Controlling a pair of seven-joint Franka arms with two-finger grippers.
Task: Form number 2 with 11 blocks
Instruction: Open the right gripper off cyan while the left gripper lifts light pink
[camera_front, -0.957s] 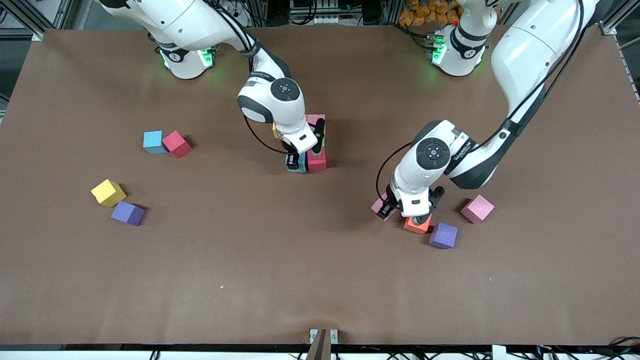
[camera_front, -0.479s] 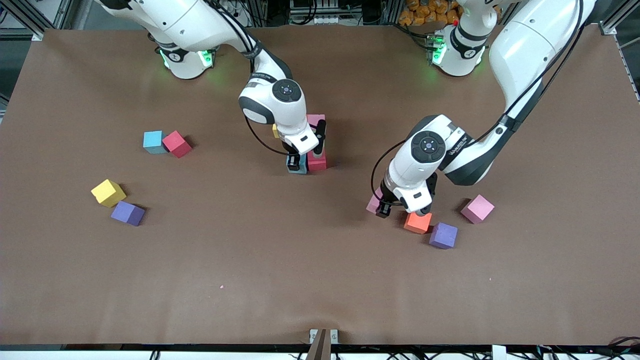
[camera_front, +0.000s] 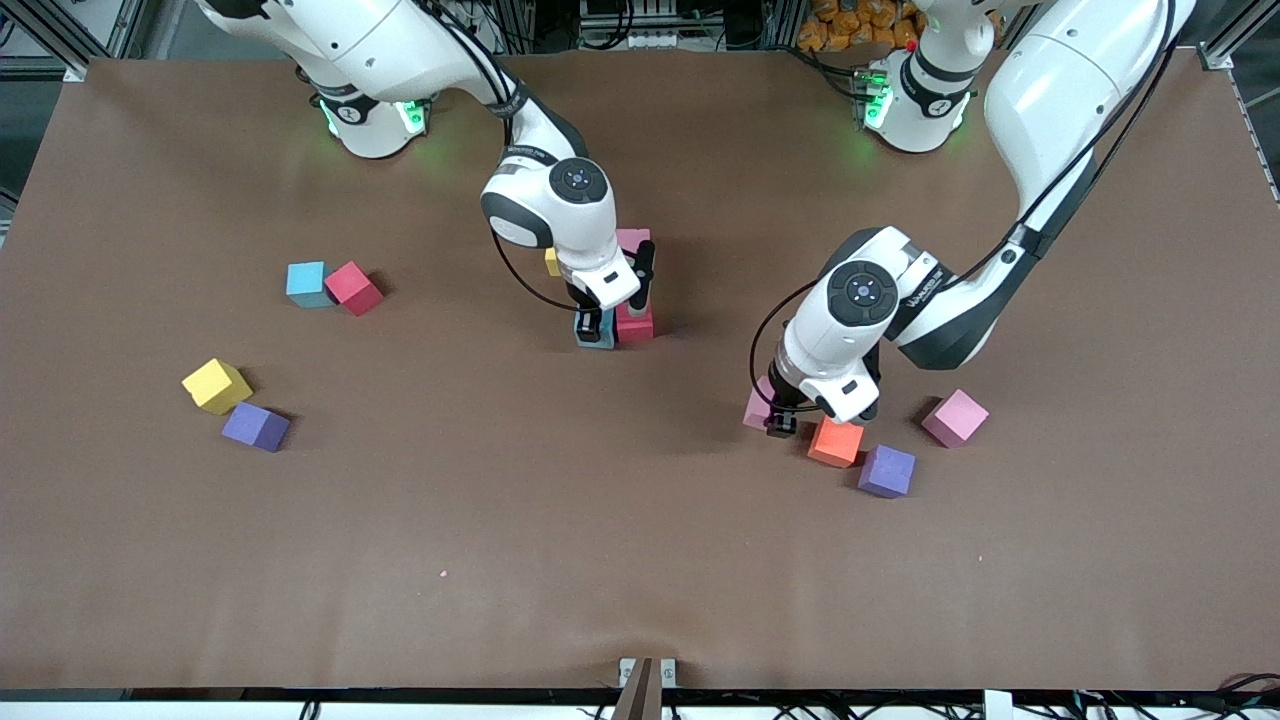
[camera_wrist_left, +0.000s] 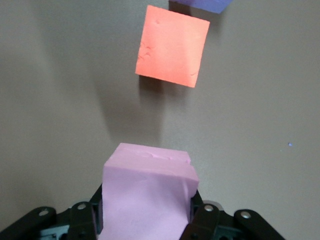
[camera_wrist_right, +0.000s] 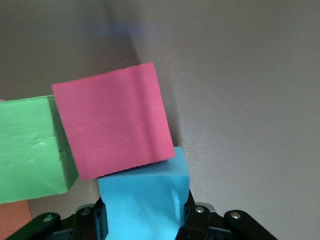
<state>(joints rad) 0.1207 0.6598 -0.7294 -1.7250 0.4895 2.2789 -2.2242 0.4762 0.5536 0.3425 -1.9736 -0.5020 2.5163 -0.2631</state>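
Observation:
My right gripper (camera_front: 594, 325) is shut on a light blue block (camera_front: 598, 337), held low against a red block (camera_front: 634, 322) of the started number 2. That cluster also has a pink block (camera_front: 631, 238) and a yellow block (camera_front: 551, 262); the arm hides most of it. The right wrist view shows the light blue block (camera_wrist_right: 145, 200) touching the red block (camera_wrist_right: 112, 127), beside a green block (camera_wrist_right: 30, 150). My left gripper (camera_front: 776, 418) is shut on a pink block (camera_front: 755, 405), lifted, beside an orange block (camera_front: 836, 442). The left wrist view shows that pink block (camera_wrist_left: 147, 195) and the orange block (camera_wrist_left: 172, 45).
A purple block (camera_front: 886, 471) and a pink block (camera_front: 955, 417) lie near the orange one. Toward the right arm's end lie a light blue block (camera_front: 307, 284), a red block (camera_front: 353, 287), a yellow block (camera_front: 216, 385) and a purple block (camera_front: 255, 427).
My left gripper turned and rose a little with the pink block. My right gripper stayed almost still with the light blue block.

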